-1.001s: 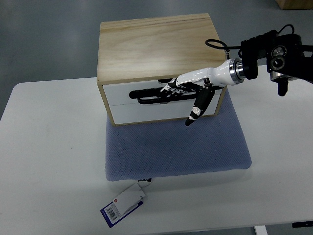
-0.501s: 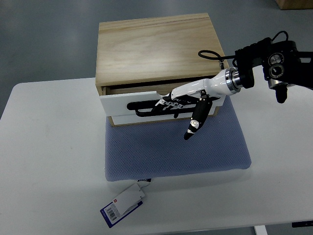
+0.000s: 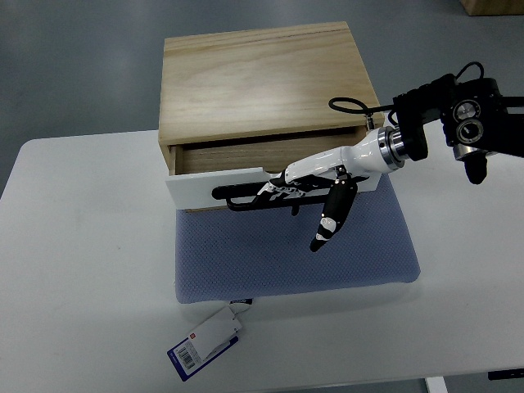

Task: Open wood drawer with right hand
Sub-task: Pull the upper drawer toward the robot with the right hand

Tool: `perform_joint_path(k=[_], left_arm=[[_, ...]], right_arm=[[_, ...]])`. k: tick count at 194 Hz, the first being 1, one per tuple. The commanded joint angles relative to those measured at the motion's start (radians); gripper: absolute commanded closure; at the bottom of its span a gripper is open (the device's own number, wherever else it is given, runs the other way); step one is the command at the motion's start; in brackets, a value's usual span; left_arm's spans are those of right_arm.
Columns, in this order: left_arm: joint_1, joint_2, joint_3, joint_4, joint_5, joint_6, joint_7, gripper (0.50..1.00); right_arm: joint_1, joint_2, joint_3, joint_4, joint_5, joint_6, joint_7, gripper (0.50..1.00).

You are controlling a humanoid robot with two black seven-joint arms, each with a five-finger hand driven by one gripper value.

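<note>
Drawer work occupies the middle of the white table (image 3: 82,270). A light pine wooden box (image 3: 262,78) stands at the far side, its front edge resting on a blue-grey quilted mat (image 3: 286,254), and its single white-fronted wood drawer (image 3: 221,180) is pulled partway out, so a dark gap and the wooden inner wall show between the box's top and the white panel. The panel sits slightly skewed, its left end further forward than its right.

The robot's right hand (image 3: 307,176), white-shelled with black fingers, reaches in from the right on a chrome-collared wrist behind which the bulky black forearm hangs. Its fingers (image 3: 274,190) are curled into the long black bar handle (image 3: 246,196) on the drawer front, gripping it near the handle's right half. The thumb (image 3: 330,219) is not on the handle; it points down and forward over the mat, clear of the panel.

The hand lies directly in front of the drawer, above the mat's far edge.

A white and blue barcode tag (image 3: 206,342) lies on the table at the mat's near left corner.
</note>
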Motion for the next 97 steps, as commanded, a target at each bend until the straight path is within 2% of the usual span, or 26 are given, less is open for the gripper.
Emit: perform_joint_path(k=[1,97], left_arm=[[0.000,0.000,0.000,-0.001,0.000,0.000,0.000,0.500],[0.000,0.000,0.000,-0.001,0.000,0.000,0.000,0.500]], right_arm=[[0.000,-0.008,-0.001,0.019,0.000,0.000,0.000,0.560],[0.000,-0.018,0.000,0.043,0.000,0.000,0.003,0.560]])
